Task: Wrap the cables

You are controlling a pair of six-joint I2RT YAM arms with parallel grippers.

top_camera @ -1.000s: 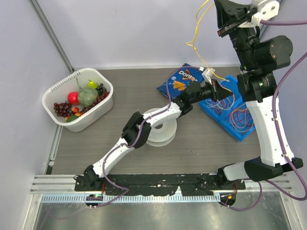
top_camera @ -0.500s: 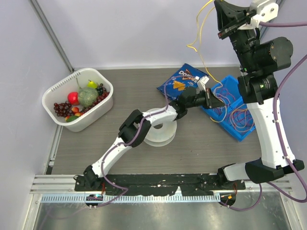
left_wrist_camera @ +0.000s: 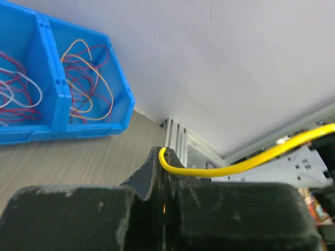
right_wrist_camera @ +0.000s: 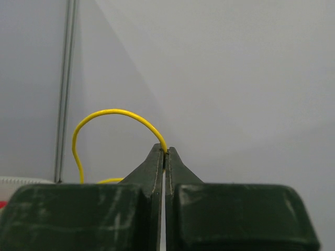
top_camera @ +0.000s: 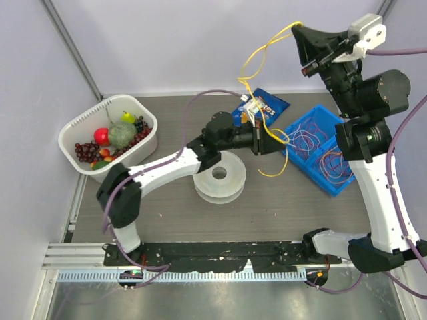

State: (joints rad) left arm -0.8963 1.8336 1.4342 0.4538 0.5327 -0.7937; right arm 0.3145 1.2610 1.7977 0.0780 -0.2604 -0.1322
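- Yellow cable (right_wrist_camera: 112,110) loops slack through the air.
- Left hand (left_wrist_camera: 164,155) clamped on it.
- Right hand (right_wrist_camera: 165,151) clamped on it, high over desk (top_camera: 280,207) far edge.

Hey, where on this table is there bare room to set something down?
Bare table shows on the near side, between the spool and the blue bin. Another patch lies at the far side, between the fruit basket and the chip bag. It is crowded around the left gripper and yellow cable, by the bin.

yellow cable (top_camera: 255,55): thin, airborne arc, loose loops | other cables (top_camera: 333,163): tangled in blue bin (top_camera: 307,172)
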